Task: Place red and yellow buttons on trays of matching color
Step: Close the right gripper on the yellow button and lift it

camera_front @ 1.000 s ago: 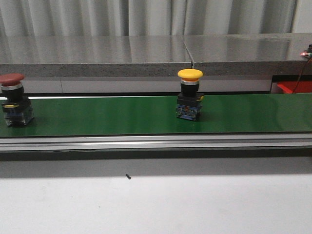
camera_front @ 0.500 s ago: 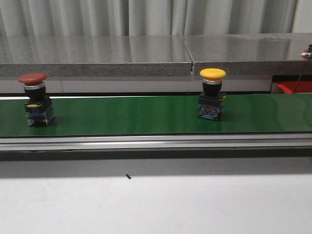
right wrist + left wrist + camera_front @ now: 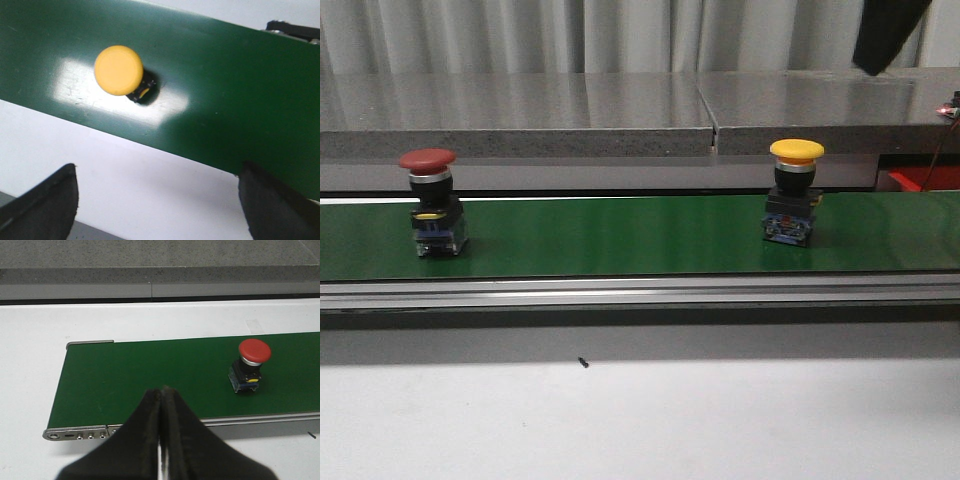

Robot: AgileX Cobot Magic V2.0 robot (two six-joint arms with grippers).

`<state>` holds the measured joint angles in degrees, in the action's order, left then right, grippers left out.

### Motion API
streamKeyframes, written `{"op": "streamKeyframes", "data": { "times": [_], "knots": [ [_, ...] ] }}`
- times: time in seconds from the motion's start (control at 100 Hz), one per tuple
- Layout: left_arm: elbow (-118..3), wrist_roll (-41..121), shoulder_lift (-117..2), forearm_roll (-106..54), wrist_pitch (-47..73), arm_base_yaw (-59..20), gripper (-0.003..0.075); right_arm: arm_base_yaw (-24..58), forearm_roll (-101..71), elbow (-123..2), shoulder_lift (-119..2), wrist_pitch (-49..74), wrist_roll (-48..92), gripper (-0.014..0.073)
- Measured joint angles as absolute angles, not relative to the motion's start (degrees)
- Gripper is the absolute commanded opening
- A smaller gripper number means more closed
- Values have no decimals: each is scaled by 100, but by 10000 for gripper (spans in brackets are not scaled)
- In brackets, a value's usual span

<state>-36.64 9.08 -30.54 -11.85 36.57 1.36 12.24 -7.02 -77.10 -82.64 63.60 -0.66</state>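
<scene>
1. A red mushroom-head push button [image 3: 430, 200] with a black body and a clear base stands upright on the long green conveyor belt [image 3: 620, 235], toward the left part of the belt in the front view. The left wrist view shows the same button [image 3: 252, 365], with bare green belt on all sides of it.
2. A yellow mushroom-head push button [image 3: 794, 190] with a black and blue body stands upright on the same belt, toward the right part. The two buttons are well apart. In the right wrist view the yellow cap [image 3: 118, 70] is seen from above.
3. The left end effector [image 3: 161, 440] has its two black fingers pressed together, so it is closed and holds nothing. It hangs above the near edge of the belt, close to the belt's metal end, and the red button is off to one side of it.
4. The right end effector [image 3: 157, 200] is wide open and empty. Its two dark fingertips show at the two lower corners of the right wrist view, above the white surface [image 3: 150, 170] just beside the belt, and they do not touch the yellow button.
5. A dark part of an arm [image 3: 885, 30] shows at the upper right corner of the front view.
6. A red tray-like thing [image 3: 925, 178] is partly visible behind the belt at the far right. I cannot tell its full shape.
7. A grey stone ledge [image 3: 520, 110] runs behind the belt.
</scene>
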Motion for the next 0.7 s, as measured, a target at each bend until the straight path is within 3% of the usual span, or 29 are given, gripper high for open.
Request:
{"op": "streamKeyframes", "data": {
  "times": [0.3,0.61,0.7],
  "knots": [
    [-3664,908,-3054,-1185,3657,136,-20,1224,-1292,-8357,-9252,6569,-66,645],
    [-3664,908,-3054,-1185,3657,136,-20,1227,-787,-8455,-9943,6018,-216,643],
    [-3664,908,-3054,-1185,3657,136,-20,1227,-710,-8454,-10110,5911,-252,591]
  ]
}}
